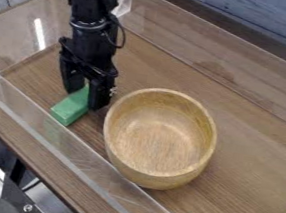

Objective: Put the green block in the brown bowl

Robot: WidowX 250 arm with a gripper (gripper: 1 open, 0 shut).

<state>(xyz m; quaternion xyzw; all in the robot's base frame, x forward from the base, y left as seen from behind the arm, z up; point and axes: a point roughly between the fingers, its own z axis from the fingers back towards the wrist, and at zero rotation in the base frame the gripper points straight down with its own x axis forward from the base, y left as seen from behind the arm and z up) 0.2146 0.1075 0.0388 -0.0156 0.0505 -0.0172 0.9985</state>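
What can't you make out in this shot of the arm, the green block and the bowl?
- Far end of the green block: hidden by the fingers in the camera view.
- Whether the fingers touch the block: contact is hidden.
- Arm above the gripper: cut off by the top edge.
- Brown bowl: far outer wall faces away.

No readable text, label, brand, number or sign anywhere in view
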